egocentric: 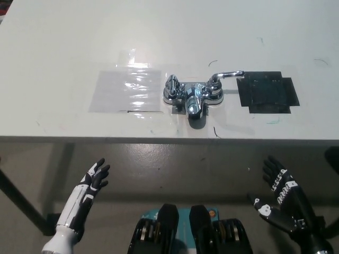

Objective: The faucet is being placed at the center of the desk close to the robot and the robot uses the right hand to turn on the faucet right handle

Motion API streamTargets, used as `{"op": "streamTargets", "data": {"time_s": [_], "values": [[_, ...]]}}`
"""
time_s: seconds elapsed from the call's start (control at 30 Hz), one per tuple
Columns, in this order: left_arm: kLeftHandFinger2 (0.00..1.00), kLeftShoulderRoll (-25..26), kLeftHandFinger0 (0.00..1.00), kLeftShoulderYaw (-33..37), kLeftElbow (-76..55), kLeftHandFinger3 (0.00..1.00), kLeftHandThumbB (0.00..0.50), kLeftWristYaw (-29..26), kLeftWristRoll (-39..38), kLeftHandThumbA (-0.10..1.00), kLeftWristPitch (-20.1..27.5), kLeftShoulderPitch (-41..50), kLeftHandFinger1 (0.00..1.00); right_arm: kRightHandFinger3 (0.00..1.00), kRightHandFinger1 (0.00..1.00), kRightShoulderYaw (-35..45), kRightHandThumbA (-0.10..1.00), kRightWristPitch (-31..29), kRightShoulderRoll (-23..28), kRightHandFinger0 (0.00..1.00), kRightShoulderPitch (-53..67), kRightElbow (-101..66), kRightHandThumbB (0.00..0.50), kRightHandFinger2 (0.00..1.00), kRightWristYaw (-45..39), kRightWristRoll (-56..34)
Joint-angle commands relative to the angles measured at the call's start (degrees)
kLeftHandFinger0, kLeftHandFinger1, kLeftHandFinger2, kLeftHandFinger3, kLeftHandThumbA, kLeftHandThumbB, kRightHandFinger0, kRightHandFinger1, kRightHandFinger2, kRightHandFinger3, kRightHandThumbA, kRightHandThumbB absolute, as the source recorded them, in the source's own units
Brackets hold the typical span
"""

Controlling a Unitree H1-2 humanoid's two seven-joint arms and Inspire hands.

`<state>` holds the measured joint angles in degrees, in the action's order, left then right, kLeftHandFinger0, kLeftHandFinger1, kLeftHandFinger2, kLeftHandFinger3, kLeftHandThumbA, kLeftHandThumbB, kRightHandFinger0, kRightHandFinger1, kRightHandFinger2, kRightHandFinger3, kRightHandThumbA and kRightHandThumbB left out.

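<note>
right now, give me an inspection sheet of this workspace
Surface: white desk, a few small dark marks.
Job's things: chrome two-handle faucet at the centre, near the front edge; its right lever handle points to the robot's right, nothing touching it.
Clutter: clear plastic sheet left of the faucet; black tape patch right of it.
Hands: white left hand and black right hand both open, below the desk edge, holding nothing.
Cables: nothing seen.
Surroundings: grey floor in front of the desk.
</note>
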<state>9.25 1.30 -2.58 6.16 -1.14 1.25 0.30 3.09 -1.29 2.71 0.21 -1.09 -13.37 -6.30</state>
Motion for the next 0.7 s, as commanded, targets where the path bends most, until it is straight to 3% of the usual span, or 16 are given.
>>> {"op": "streamTargets", "data": {"time_s": [0.0, 0.3, 0.67], "values": [[1.00, 0.81, 1.00, -0.26, -1.25, 1.00, 0.075, 0.91, -0.37, 0.92, 1.44, -0.78, 1.00, 1.00, 1.00, -0.46, 0.70, -1.53, 0.62, 1.00, -0.73, -1.34, 0.082, 1.00, 1.24, 0.80], [1.00, 0.46, 1.00, 0.00, -2.24, 1.00, 0.050, 0.58, 0.26, 0.84, 0.76, -0.52, 1.00, 1.00, 1.00, -0.96, 0.68, -0.58, 1.65, 1.00, -1.14, -1.14, 0.070, 1.00, 1.17, 0.66], [1.00, 0.35, 1.00, 0.38, -2.61, 1.00, 0.040, 0.55, 0.55, 0.83, 0.25, -0.31, 1.00, 1.00, 1.00, -1.15, 0.64, -0.72, 2.01, 1.00, -0.56, -0.88, 0.063, 1.00, 0.95, -0.25]]}}
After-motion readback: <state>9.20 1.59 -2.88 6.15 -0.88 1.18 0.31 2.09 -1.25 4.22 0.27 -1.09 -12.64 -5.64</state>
